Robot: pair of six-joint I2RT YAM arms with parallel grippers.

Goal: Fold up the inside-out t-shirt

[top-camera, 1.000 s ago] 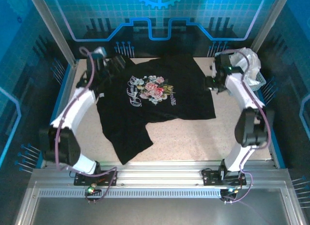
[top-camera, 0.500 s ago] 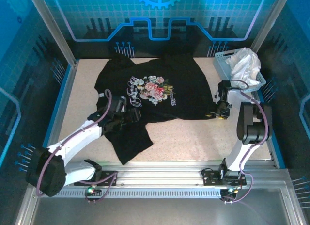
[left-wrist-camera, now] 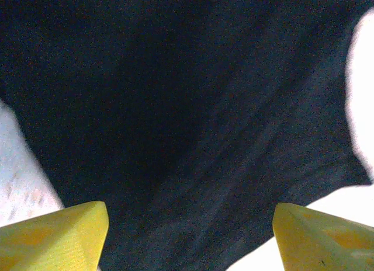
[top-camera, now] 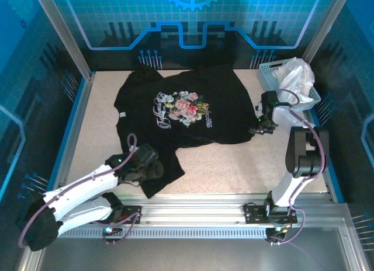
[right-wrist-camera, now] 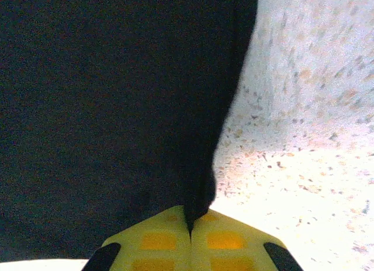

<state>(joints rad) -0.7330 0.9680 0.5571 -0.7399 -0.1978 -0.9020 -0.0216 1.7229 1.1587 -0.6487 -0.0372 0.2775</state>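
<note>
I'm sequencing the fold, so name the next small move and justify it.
Probably close the left gripper on the large black short-sleeved cotton t-shirt. It stands open over the shirt's near flap, with black cloth spread ahead of it, while the right gripper is already shut on the shirt's right edge. With both sides pinched, the cloth could be lifted and folded.

print [top-camera: 182,107] illegible, t-shirt [top-camera: 225,116] corner beneath left gripper [top-camera: 151,166]

We record: left arm [top-camera: 76,192] stretched low, reaching forward | left pincer [top-camera: 144,164] jaws standing wide apart | right arm [top-camera: 304,154] folded, wrist angled inward | right pincer [right-wrist-camera: 190,221] jaws pressed fully together
</note>
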